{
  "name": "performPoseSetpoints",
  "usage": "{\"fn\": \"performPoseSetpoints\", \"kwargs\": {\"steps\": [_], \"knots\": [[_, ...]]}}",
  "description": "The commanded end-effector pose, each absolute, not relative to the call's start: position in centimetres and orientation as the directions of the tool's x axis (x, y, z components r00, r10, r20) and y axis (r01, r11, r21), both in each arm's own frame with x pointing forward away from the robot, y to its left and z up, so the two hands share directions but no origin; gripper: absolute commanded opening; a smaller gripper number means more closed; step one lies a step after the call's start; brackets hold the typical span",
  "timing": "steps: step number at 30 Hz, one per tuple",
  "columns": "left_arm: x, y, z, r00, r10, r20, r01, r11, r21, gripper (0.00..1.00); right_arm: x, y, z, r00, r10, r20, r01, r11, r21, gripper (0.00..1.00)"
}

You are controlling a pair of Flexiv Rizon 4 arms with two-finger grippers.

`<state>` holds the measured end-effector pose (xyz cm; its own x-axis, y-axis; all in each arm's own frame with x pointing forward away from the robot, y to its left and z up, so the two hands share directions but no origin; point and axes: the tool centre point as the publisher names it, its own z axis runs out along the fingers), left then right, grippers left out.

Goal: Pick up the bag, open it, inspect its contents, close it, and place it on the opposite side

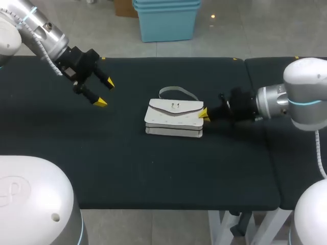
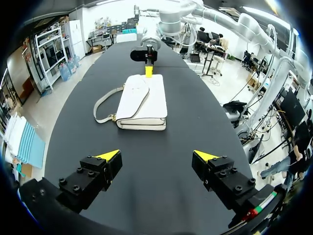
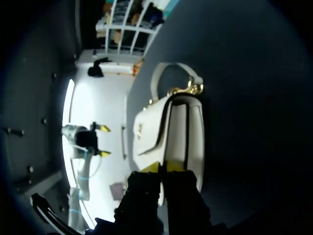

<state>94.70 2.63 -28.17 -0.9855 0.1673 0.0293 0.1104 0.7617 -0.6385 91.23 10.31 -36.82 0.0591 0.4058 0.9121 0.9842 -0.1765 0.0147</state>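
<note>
A white bag (image 1: pixel 173 118) with a front flap lies flat in the middle of the black table, its thin handle (image 1: pixel 176 92) flopped toward the far side. My right gripper (image 1: pixel 203 113) is shut, its yellow tips together against the bag's right end; in the right wrist view the gripper (image 3: pixel 164 167) sits at the edge of the bag (image 3: pixel 171 132). My left gripper (image 1: pixel 104 92) hangs open above the table, well left of the bag. In the left wrist view, that gripper (image 2: pixel 156 156) is spread wide with the bag (image 2: pixel 142 103) ahead and the right gripper (image 2: pixel 148 70) beyond it.
The black table (image 1: pixel 153 173) has bare cloth on both sides of the bag and toward its front edge. A seam (image 1: pixel 246 76) splits off a second table section at the right. My arms' white bases (image 1: pixel 30 204) stand at the front corners.
</note>
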Motion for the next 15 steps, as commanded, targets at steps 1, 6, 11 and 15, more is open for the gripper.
{"fn": "performPoseSetpoints", "kwargs": {"steps": [1, 6, 11, 15], "knots": [[94.7, 2.6, -28.2, -0.985, 0.168, 0.029, 0.111, 0.761, -0.639, 1.0, 91.7, 11.2, -37.3, 0.064, 0.41, 0.91, 0.982, -0.187, 0.015, 0.0], [94.7, 2.6, -28.2, -0.985, 0.168, 0.029, 0.111, 0.761, -0.639, 1.0, 92.1, 11.5, -37.4, 0.073, 0.41, 0.909, 0.983, -0.186, 0.005, 0.0], [94.7, 2.6, -28.2, -0.985, 0.168, 0.029, 0.111, 0.761, -0.639, 1.0, 92.6, 11.4, -37.4, 0.084, 0.408, 0.909, 0.984, -0.178, -0.011, 0.0], [94.7, 2.6, -28.2, -0.985, 0.168, 0.029, 0.111, 0.761, -0.639, 1.0, 92.8, 11.3, -37.2, 0.098, 0.403, 0.91, 0.987, -0.156, -0.037, 0.95]]}}
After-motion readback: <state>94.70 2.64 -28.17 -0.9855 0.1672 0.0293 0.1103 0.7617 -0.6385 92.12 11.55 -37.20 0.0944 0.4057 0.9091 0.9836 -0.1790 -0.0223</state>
